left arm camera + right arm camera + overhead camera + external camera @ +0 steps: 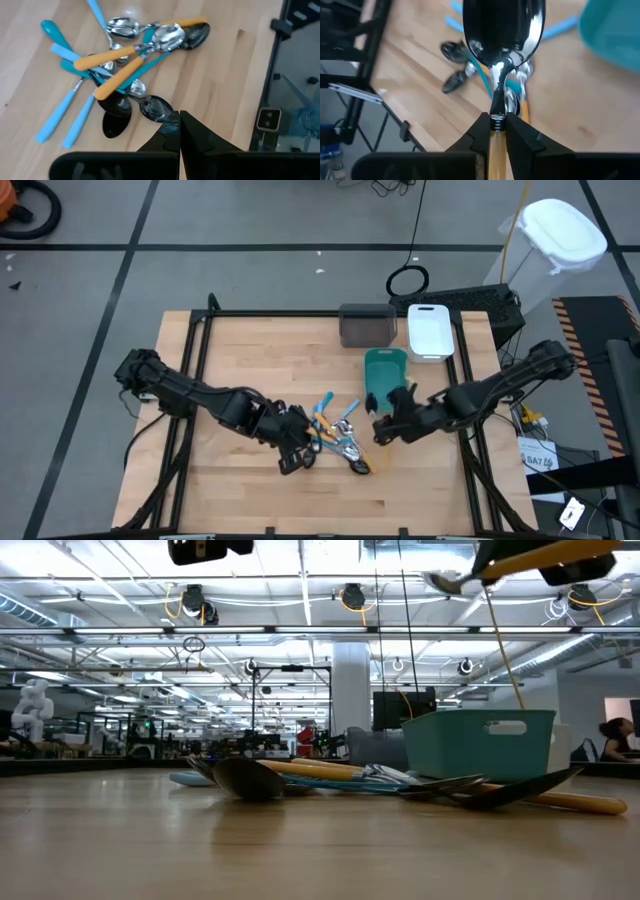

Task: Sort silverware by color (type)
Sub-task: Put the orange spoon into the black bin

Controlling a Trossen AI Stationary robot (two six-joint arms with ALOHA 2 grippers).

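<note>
We see the right gripper pinching an orange-handled spoon with a shiny silver bowl, raised above the wooden surface beside the teal plastic bin. Our left gripper, fingers pressed together, sits at the heap of blue, orange and black utensils.

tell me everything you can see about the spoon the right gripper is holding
The spoon has a shiny silver bowl, mirror-bright and looking like polished metal, a thin silver neck and an orange handle that looks like plastic. The right gripper is shut on it where neck meets handle, bowl pointing away from the wrist. It is lifted off the table: the low view shows it high above the pile of silverware, roughly level, touching nothing but the fingers. It hangs close to the teal bin.
</note>
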